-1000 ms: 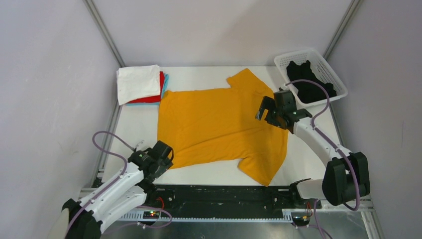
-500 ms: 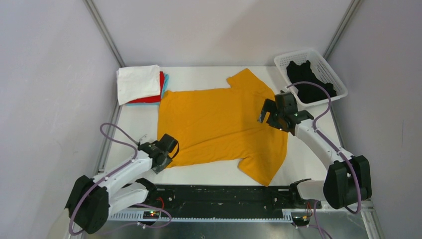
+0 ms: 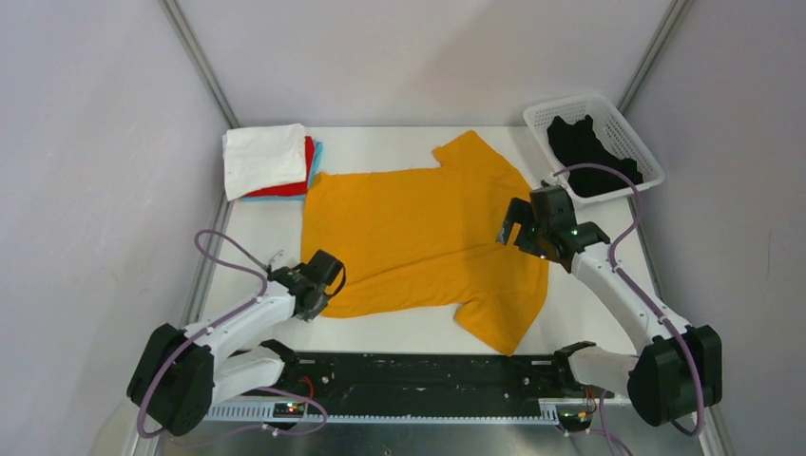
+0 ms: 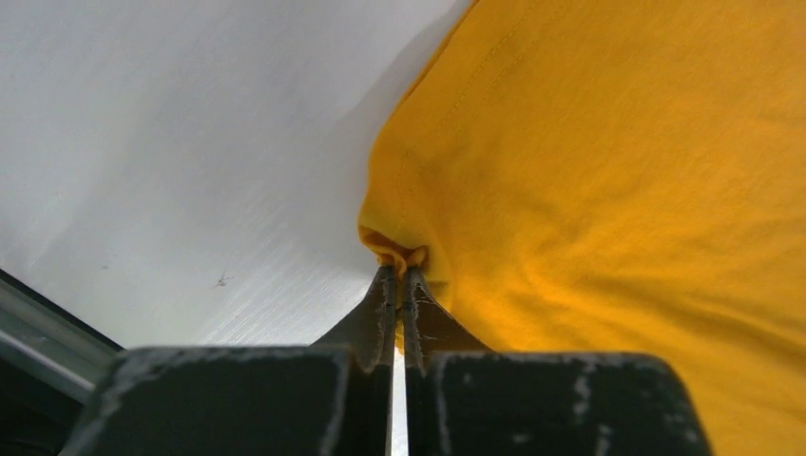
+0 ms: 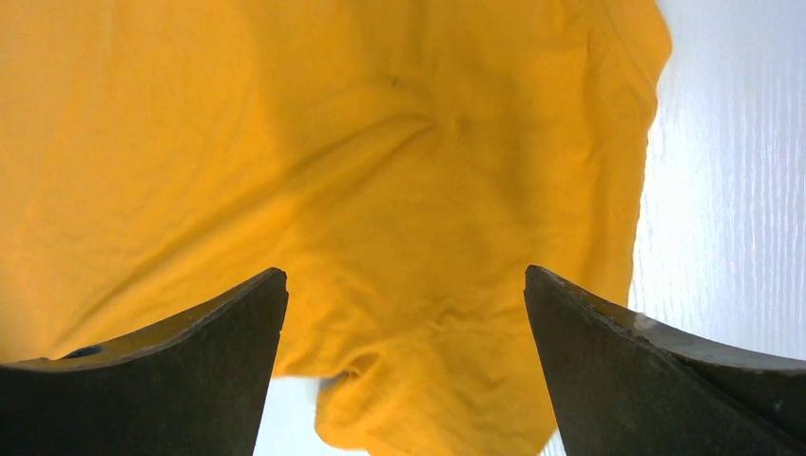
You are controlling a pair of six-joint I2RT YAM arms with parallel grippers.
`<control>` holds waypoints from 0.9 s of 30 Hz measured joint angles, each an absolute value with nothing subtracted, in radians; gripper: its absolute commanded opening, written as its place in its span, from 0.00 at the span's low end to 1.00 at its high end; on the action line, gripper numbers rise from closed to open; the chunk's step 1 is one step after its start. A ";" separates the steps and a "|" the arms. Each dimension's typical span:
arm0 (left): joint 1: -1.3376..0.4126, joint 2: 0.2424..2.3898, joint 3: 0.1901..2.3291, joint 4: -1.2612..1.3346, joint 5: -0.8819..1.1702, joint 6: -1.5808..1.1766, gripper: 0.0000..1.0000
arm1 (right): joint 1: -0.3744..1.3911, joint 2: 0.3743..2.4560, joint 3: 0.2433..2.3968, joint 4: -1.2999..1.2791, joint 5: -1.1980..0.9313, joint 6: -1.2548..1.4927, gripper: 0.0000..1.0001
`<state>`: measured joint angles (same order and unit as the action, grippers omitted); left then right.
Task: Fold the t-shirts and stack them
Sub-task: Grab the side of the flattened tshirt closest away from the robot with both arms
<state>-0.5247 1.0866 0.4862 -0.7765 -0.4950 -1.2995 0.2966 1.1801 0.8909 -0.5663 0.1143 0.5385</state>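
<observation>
A mustard-yellow t-shirt [image 3: 418, 237] lies spread flat on the white table, one sleeve toward the back and one toward the near edge. My left gripper [image 3: 328, 288] is at its near-left hem corner. In the left wrist view that gripper [image 4: 399, 272] is shut on a pinched bit of the yellow t-shirt [image 4: 618, 190]. My right gripper [image 3: 514, 223] hovers over the shirt's right side by the sleeves. Seen from the right wrist, this gripper [image 5: 404, 275] is open and the yellow t-shirt [image 5: 380, 142] lies below it, untouched. A black t-shirt [image 3: 589, 157] lies in the basket.
At the back left sits a folded stack of t-shirts: white [image 3: 263, 157] on top, red [image 3: 295, 187] and light blue [image 3: 318, 152] beneath. The white lattice basket [image 3: 570, 100] stands at the back right. Grey walls close in both sides.
My left gripper moved forward to the shirt's near-left corner and shut on it. The right gripper drifted slightly nearer and to the right, staying open.
</observation>
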 measured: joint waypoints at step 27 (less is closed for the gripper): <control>-0.414 0.860 0.398 -0.764 -0.521 -1.222 0.00 | 0.899 1.170 0.612 -0.860 0.019 0.799 0.67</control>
